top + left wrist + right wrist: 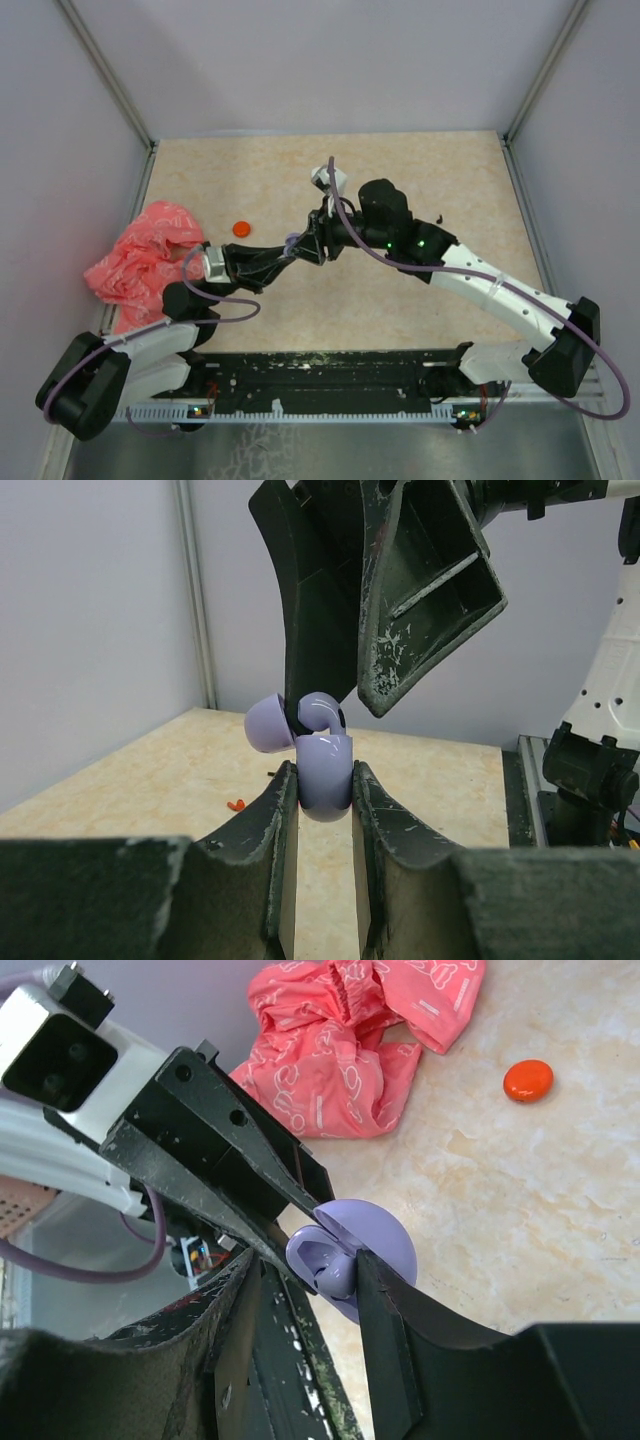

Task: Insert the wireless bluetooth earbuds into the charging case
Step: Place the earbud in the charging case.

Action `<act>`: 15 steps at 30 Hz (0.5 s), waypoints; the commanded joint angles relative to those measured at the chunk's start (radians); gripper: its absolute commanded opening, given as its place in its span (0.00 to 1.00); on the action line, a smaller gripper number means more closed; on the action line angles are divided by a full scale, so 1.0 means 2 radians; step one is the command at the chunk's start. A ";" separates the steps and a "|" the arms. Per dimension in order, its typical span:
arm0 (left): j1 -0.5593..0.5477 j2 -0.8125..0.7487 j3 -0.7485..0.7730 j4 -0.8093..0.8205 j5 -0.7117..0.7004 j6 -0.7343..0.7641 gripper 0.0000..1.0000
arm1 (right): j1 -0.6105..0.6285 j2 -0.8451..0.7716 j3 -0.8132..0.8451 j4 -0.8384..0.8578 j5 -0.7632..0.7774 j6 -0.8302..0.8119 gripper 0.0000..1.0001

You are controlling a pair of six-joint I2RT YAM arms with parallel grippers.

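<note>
My left gripper (325,777) is shut on the lilac charging case (325,780), held above the table with its lid (268,723) swung open. A lilac earbud (335,1275) rests in the case's well (315,1250). My right gripper (310,1260) stands right over the case from the opposite side. Its jaws are apart, and only one finger (385,1310) touches the earbud and case. In the top view the two grippers meet at mid-table, left (295,246) and right (318,240), with the case (291,240) between them.
A crumpled red patterned cloth (140,260) lies at the table's left edge. A small orange disc (241,228) sits on the table just right of it. Grey walls enclose the table on three sides.
</note>
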 commanded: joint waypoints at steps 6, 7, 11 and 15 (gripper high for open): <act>-0.006 -0.006 0.032 0.136 0.074 -0.040 0.00 | 0.000 0.009 0.048 -0.008 -0.068 -0.129 0.44; -0.006 -0.006 0.032 0.136 0.075 -0.043 0.00 | 0.000 0.011 0.052 -0.014 -0.073 -0.139 0.44; -0.006 -0.002 0.039 0.136 0.089 -0.052 0.00 | 0.000 0.018 0.065 -0.027 -0.100 -0.175 0.44; -0.005 0.001 0.043 0.136 0.096 -0.059 0.00 | 0.000 0.033 0.083 -0.046 -0.115 -0.199 0.44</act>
